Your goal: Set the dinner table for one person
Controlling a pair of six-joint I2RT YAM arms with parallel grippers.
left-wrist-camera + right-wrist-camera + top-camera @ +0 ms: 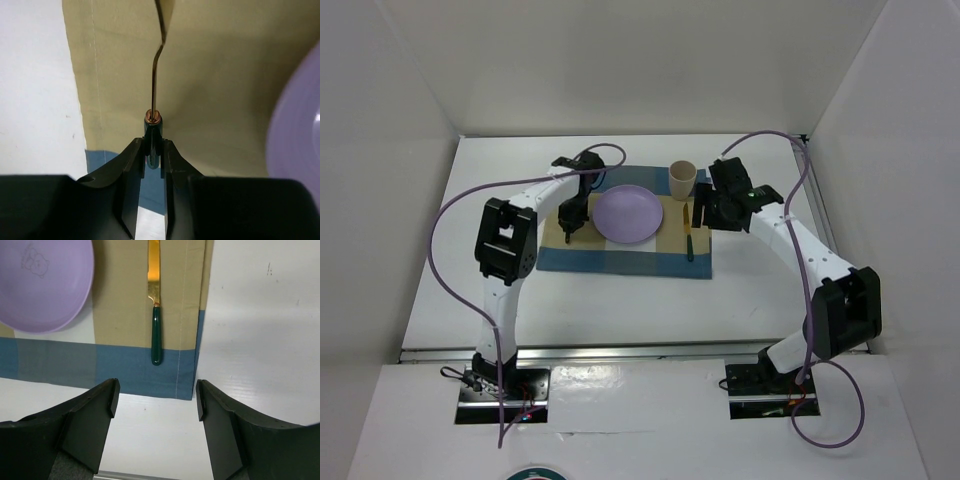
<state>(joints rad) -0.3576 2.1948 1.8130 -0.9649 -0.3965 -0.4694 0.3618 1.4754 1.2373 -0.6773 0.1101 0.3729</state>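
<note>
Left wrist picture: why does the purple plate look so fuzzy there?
In the left wrist view the plate sits at the frame's edge, out of focus; in the right wrist view it is sharp enough to show a faint bear drawing; the top view shows it evenly lit.

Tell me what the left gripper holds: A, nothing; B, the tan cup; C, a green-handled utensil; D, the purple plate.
C: the left wrist view shows the left gripper shut on the green-handled utensil, whose gold shaft reaches out over the placemat.
</note>
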